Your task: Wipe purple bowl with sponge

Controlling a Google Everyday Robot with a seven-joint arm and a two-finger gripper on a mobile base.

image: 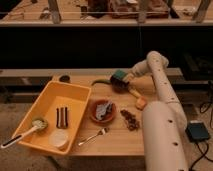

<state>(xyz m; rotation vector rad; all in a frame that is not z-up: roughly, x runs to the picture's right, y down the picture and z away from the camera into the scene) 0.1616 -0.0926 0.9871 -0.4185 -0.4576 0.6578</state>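
Note:
The teal-green sponge [119,76] is held by my gripper [123,78] at the far side of the wooden table [115,135]. It sits right over the small dark purple bowl [119,86], which shows only as a dark rim beneath it. My white arm [160,105] reaches in from the right and bends left to the bowl.
A wider orange-brown bowl [103,111] with scraps stands mid-table. A yellow bin [50,115] at left holds a brush, dark sticks and a white cup. A fork [93,136], dark crumbs [131,120], a yellow-orange block [141,103] and a green item [100,82] lie about.

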